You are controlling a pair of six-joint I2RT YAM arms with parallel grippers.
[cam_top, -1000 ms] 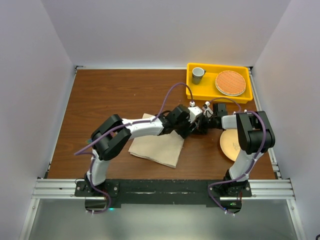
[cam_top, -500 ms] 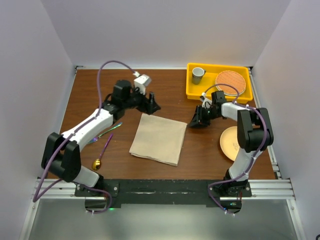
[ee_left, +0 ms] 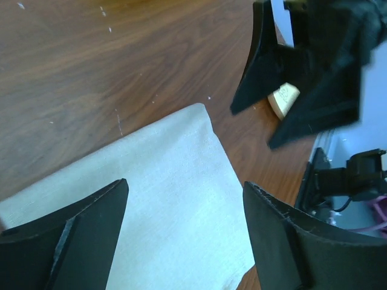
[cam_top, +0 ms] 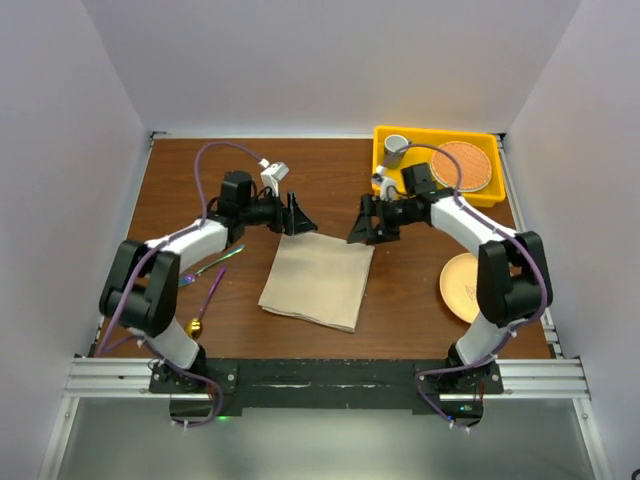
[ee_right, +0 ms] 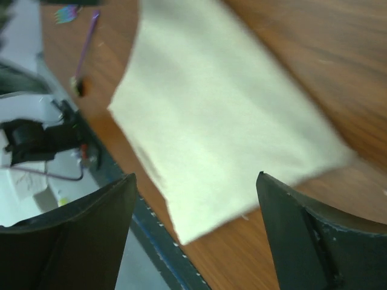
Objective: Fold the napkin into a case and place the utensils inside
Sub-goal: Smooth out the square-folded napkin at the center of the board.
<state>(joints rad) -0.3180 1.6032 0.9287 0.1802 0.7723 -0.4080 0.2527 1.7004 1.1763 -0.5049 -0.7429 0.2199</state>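
Utensils first, far left: thin iridescent purple metal fork (cam_top: 215, 262) and matching slim spoon (cam_top: 208, 298) with a gold bowl lie side by side on the brown wooden surface (cam_top: 330, 170), left of the cloth and apart from it. Sensible parking: clear of the fold area and in the left arm's reach.

Left gripper (cam_top: 300, 218): jaws spread wide with nothing between them, at the far-left corner of the plain beige cloth napkin (cam_top: 318, 278). Its wrist view frames that end of the cloth between the fingers, so I read it as lining up a corner pinch.

Napkin: mid-surface, lying flat, a slightly skewed rectangle with its near edge toward the arm bases. It is no narrow pocket yet, and I can't tell how many layers it has. Task looks early: pocket not formed, fork and spoon not in.

Right gripper (cam_top: 368, 230): jaws likewise released and empty, just off the napkin's far-right corner, facing the left one. The mirrored pose suggests a two-corner lift, folding the far edge toward the near one. Risk: an uneven pinch skews the fold or drags the whole cloth.

Far right: yellow plastic tray (cam_top: 480, 195) in the back corner, holding a grey cup (cam_top: 396, 150) and a round orange woven disc (cam_top: 461, 166). Round peach plate (cam_top: 457, 290) sits nearer, partly hidden by the right arm. None of these touch the napkin.
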